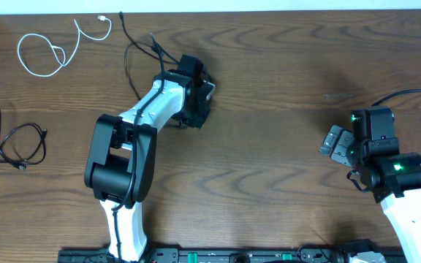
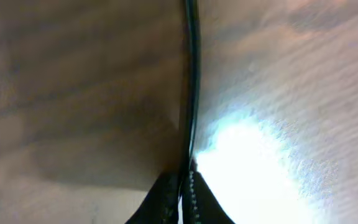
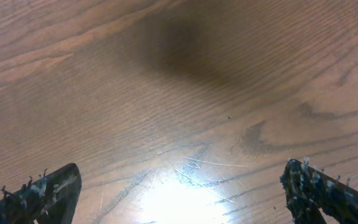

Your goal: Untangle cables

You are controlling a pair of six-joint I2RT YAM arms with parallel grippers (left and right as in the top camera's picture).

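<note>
A black cable (image 1: 131,52) runs from the table's far edge down to my left gripper (image 1: 196,102) near the table's middle back. In the left wrist view the cable (image 2: 193,74) runs straight up from between the closed jaws (image 2: 185,186), which are shut on it. A white cable (image 1: 46,51) lies looped at the far left. Another black cable (image 1: 14,142) lies coiled at the left edge. My right gripper (image 1: 335,142) is open and empty over bare wood at the right; its fingers (image 3: 179,193) stand wide apart in the right wrist view.
The wooden table (image 1: 269,88) has its back edge along a white wall. A black rail (image 1: 218,256) runs along the front edge between the arm bases.
</note>
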